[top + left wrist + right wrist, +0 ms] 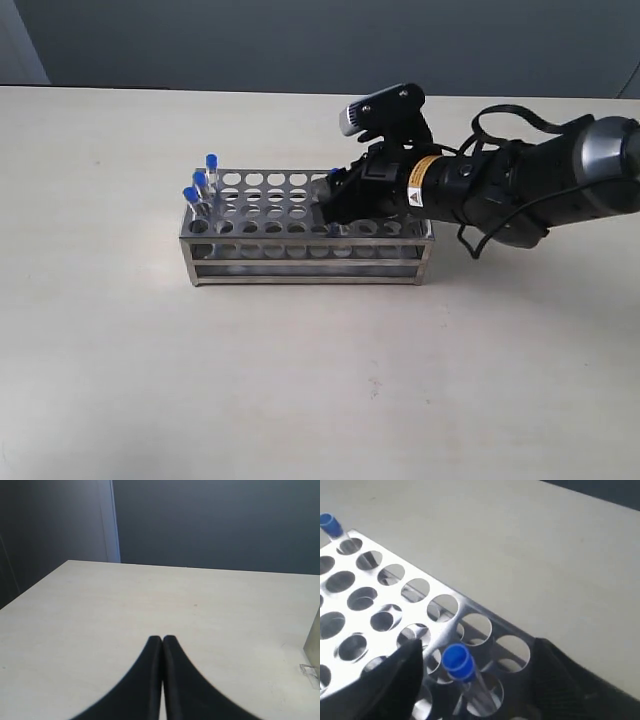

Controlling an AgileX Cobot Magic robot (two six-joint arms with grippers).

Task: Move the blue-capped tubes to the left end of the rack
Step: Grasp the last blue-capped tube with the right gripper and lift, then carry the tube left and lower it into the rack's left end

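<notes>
Held-side tube: thin clear test tube with a bright blue cap [457,661]. It stands in a hole of the rack, leaning slightly, directly between the two fingers of the right gripper. A gap shows on each side of the cap.
Other tubes: three more clear blue-capped tubes [200,180]. They stand close together at the rack end farthest from the right gripper, well apart from its fingers. One of their caps shows at the far edge of the right wrist view [330,524].
Rack: rectangular shiny stainless-steel rack [300,250] with a top plate of round holes in four rows, open sides and short legs. It stands level under the right gripper.
Right gripper: black two-finger right gripper [332,205] [477,645], lowered over the rack top, right of the rack's middle. Its fingers are apart and flank the test tube without clamping it.
Left gripper: black left gripper [162,647]. Its fingers are pressed together tip to tip, with only bare surface ahead of them.
Surface: pale beige table top [300,380], which carries the rack.
</notes>
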